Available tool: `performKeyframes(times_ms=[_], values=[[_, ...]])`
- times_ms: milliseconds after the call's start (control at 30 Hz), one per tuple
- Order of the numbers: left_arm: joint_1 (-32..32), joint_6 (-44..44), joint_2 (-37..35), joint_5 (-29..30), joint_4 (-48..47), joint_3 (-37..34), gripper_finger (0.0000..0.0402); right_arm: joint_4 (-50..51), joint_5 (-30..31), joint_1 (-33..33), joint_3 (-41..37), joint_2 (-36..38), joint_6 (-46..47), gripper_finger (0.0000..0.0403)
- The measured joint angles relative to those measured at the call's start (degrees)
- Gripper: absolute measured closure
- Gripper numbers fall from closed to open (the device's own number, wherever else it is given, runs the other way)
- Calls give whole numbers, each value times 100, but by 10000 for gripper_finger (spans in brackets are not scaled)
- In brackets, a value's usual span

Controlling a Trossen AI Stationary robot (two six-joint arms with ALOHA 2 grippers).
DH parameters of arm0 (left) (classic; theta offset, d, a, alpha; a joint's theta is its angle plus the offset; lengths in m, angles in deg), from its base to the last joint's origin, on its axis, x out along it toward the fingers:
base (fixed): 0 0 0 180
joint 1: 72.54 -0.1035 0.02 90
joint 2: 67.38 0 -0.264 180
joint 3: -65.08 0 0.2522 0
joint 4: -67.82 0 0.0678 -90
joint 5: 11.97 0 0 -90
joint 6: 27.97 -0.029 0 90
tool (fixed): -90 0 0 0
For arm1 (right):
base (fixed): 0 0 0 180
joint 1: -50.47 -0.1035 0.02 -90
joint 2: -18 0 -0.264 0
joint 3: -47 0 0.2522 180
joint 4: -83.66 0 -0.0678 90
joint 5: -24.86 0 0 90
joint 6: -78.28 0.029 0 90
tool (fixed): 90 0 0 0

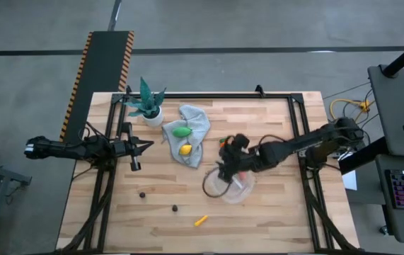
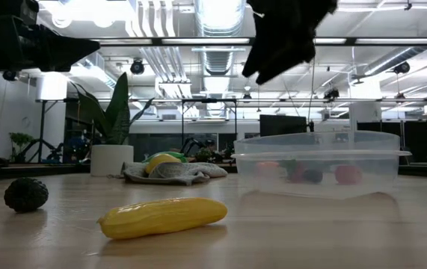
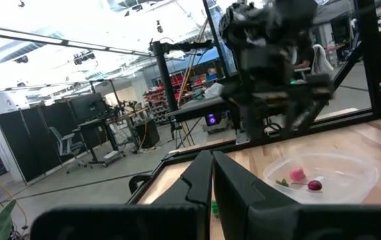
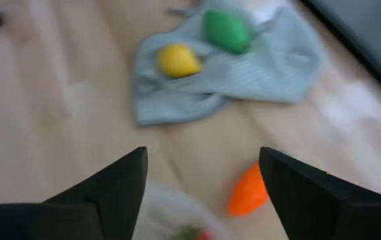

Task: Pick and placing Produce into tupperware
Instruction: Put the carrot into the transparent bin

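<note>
Currently the right gripper (image 1: 224,172) is held just above the tupperware (image 1: 231,185), over its rim on the side toward the grey cloth (image 1: 189,132); its fingers (image 4: 120,183) are seen spread wide apart with nothing between them. In the tupperware, a red piece (image 2: 345,174), a dark piece (image 2: 312,176) and a bit of green are seen through the clear wall. An orange carrot (image 4: 249,191) is seen on the table (image 1: 272,212) just beside the tupperware, on its cloth side.

On the grey cloth, a green piece (image 1: 181,131) and a yellow lemon (image 1: 185,149) are resting side by side, apart from each other, well clear of the tupperware. A potted plant (image 1: 147,105) is placed just beyond the cloth, on the side away from the tupperware.

A yellow-orange sliver (image 1: 200,220) is lying flat on the table near the tupperware, toward the front edge. Two dark berries (image 1: 143,193) are lying farther from the tupperware than the sliver, apart from one another.

The left gripper (image 1: 135,148) is parked well away from the tupperware, past the cloth, off the table surface; its fingers (image 3: 197,190) are pressed together, nothing held.
</note>
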Motion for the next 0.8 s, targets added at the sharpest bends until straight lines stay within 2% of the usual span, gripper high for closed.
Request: performKeyframes(times_ms=[167, 467, 633, 800], values=[[1, 2, 6, -2, -1, 2, 402, 870, -154, 630, 831, -20, 427, 102], [0, 0, 0, -2, -3, 2, 402, 1058, -1702, 1796, 1038, -101, 503, 78], [0, -2, -3, -1, 1, 0, 402, 1597, -1859, 2152, 1027, -369, 544, 76], [2, -2, 4, -2, -10, 0, 402, 1641, -1865, 2231, 1016, -790, 544, 76]])
